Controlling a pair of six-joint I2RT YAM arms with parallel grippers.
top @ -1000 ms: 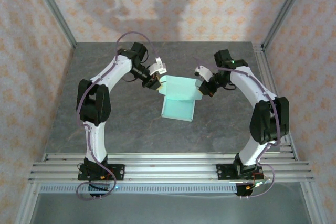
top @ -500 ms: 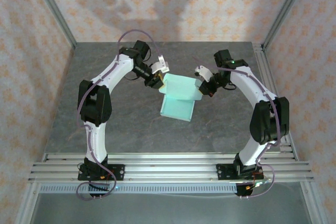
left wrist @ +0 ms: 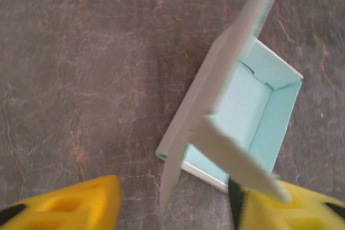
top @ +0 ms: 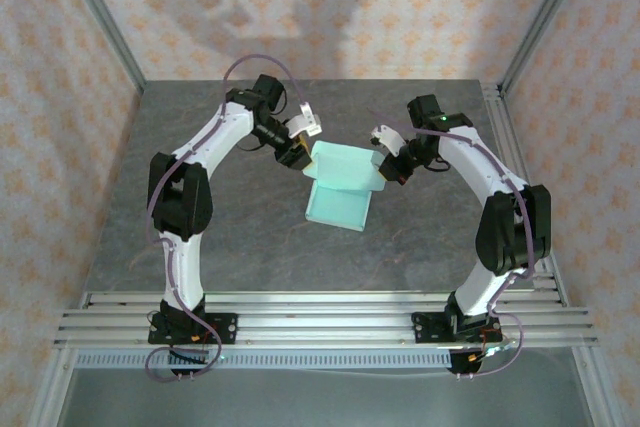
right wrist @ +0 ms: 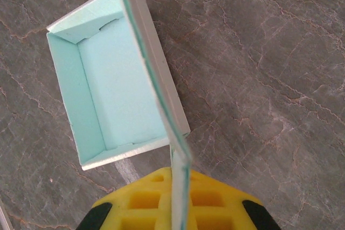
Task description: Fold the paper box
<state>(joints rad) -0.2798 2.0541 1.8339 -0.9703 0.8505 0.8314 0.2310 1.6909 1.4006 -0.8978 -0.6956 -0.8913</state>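
Note:
The paper box (top: 338,209) is pale mint card and sits mid-table as an open tray with a lid panel raised at its far side. My left gripper (top: 303,147) is at the lid's left edge. In the left wrist view its yellow fingers (left wrist: 70,208) stand wide apart, so it is open, and the box's (left wrist: 248,106) pale flaps rise between them, one leaning on the right finger. My right gripper (top: 385,169) is at the lid's right edge. In the right wrist view that gripper (right wrist: 180,187) is shut on the thin upright edge of the box (right wrist: 118,90).
The grey marbled table (top: 234,215) lies around the box. Aluminium rails (top: 320,312) carry both arm bases along the near edge. Metal frame posts (top: 100,17) and patterned walls close in the back and sides.
My left gripper has opened and let go of the lid's left edge, shifting slightly up and back. The box and my right gripper have stayed where they were.

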